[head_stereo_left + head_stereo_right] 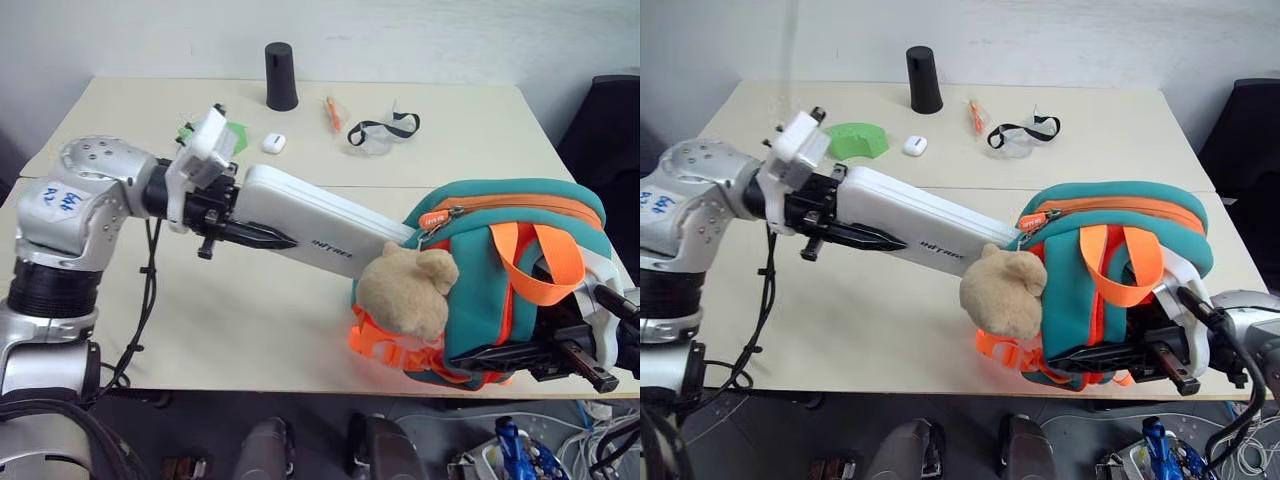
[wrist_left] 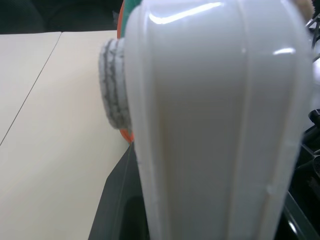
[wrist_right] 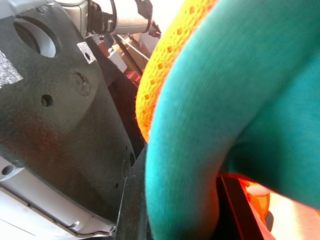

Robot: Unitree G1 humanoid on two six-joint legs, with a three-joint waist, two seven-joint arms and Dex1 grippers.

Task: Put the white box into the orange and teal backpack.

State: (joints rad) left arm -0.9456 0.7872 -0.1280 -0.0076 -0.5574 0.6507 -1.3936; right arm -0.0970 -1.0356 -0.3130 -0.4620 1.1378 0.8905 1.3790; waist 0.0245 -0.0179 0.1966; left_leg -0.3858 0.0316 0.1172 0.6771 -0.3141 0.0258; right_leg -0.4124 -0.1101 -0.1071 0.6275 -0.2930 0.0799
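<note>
The left gripper (image 1: 262, 236) is clamped on the near end of the white box (image 1: 320, 222), one black finger lying along the box's side wall just short of its small dark lettering. The box runs out from that gripper, slanting down and away toward the robot's right, and its far end is tucked into the zippered mouth of the orange and teal backpack (image 1: 500, 270). In the left wrist view the box's glossy white shell (image 2: 215, 130) rises straight ahead of the fingers, with the backpack's orange and teal edge just beyond it.

The right gripper (image 1: 530, 356) is closed on the backpack's lower edge, its fingers pinching teal fabric (the right wrist view shows the cloth bunched against one dark finger (image 3: 60, 125)). A tan plush bear (image 1: 405, 287) hangs at the backpack's front, directly below the box's far end and touching it.

The backpack sits at the near edge of the table (image 1: 250, 320), close to its right corner. Under the box the tabletop is bare. Beyond the left gripper, well apart, stand a black cylinder (image 1: 281, 76), a small white case (image 1: 274, 143), a green object (image 1: 858, 140), an orange pen (image 1: 332, 113) and goggles (image 1: 382, 130).
</note>
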